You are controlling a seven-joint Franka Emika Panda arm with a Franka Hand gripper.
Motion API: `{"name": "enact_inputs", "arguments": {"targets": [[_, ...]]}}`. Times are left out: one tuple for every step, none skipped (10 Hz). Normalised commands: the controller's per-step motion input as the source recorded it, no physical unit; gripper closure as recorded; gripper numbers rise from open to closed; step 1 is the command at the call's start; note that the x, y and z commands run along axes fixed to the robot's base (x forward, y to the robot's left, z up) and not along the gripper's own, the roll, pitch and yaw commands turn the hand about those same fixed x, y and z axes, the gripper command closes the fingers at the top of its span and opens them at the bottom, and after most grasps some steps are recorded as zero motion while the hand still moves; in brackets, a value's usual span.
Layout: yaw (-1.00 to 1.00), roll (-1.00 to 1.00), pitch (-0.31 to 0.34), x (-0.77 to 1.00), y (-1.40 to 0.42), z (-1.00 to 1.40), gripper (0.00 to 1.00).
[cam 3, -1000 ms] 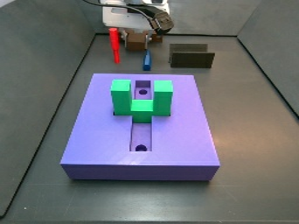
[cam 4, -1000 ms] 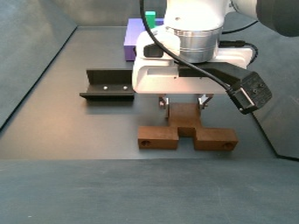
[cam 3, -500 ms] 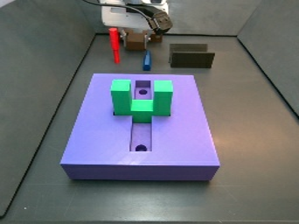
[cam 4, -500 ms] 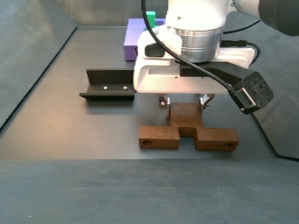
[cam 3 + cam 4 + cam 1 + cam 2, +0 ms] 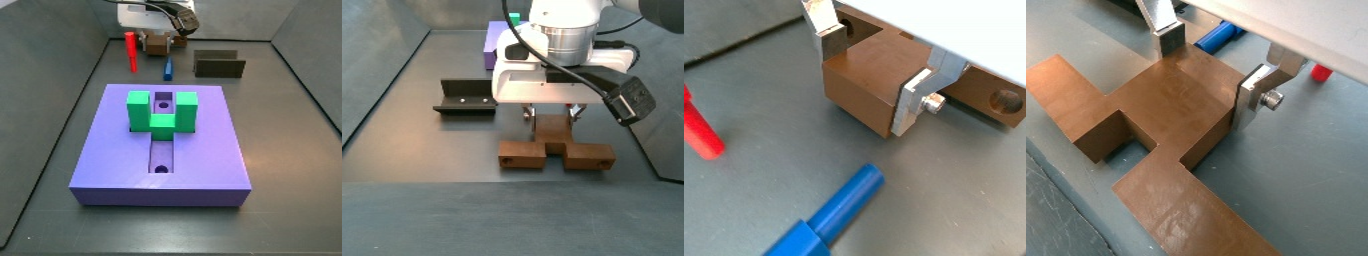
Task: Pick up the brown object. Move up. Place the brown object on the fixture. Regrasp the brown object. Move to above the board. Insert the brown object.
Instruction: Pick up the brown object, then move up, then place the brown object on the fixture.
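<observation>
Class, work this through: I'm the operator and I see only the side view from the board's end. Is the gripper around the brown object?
Observer: Yes. In both wrist views the gripper straddles the brown object; the pads are pressing on it.
Operator: Is it lifted?
Observer: Yes, slightly. In a side view its two feet hang just above the floor.
Operator: Is the fixture free?
Observer: Yes, the fixture holds nothing.

I see the brown object [image 5: 1166,105] in warm mid-brown between silver jaws of the white-bodied gripper [image 5: 1213,62]. The board [image 5: 160,150] is lavender with a green block [image 5: 162,110]; peg [image 5: 131,50] red, pen [image 5: 831,212] blue, fixture [image 5: 465,96] dark olive, floor [image 5: 422,150] grey.
</observation>
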Motion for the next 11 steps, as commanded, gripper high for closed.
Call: {"name": "enact_inputs", "arguments": {"targets": [[0.0, 0.0, 0.0, 0.0, 0.0, 0.0, 1.0], [0.0, 0.0, 0.0, 0.0, 0.0, 0.0, 1.0], [0.0, 0.0, 0.0, 0.0, 0.0, 0.0, 1.0], [0.0, 0.0, 0.0, 0.0, 0.0, 0.0, 1.0], [0.0, 0.0, 0.0, 0.0, 0.0, 0.0, 1.0], [0.0, 0.0, 0.0, 0.0, 0.0, 0.83, 1.0], [0.01, 0.0, 0.046, -0.07, 0.06, 0.76, 1.0], [0.0, 0.01, 0.067, -0.07, 0.04, 0.55, 1.0], [0.0, 0.04, 0.037, -0.01, 0.02, 0.19, 1.0], [0.0, 0.0, 0.0, 0.04, -0.04, 0.0, 1.0], [-0.05, -0.36, 0.04, 0.44, -0.09, 0.15, 1.0]]}}
